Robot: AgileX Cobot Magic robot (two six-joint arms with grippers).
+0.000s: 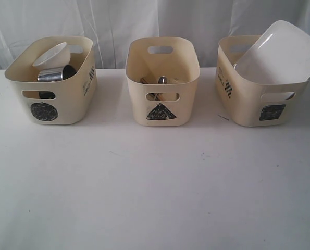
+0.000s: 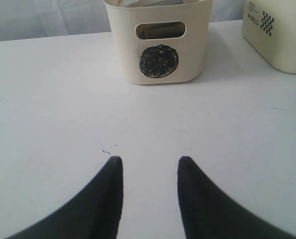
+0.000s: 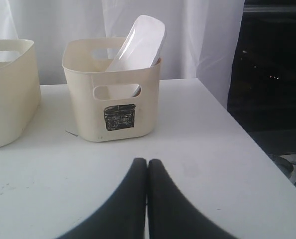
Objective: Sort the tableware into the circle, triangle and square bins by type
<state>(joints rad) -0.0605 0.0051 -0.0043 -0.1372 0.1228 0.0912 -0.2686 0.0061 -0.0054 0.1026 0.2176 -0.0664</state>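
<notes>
Sorting looks done
Left claw parted, empty; right claw closed, empty; any retreat should steer clear of the plate leaning out of the square bin

Table: white, dotted with small dark specks.
Curtain: white, hung in folds behind the table.
Dark space: seen beside the curtain.

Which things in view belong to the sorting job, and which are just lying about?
Job:
circle bin, with small white round bowl and steel mug
triangle bin, with steel utensil
square bin, with large white square plate

Not the job:
white table
white curtain
</notes>
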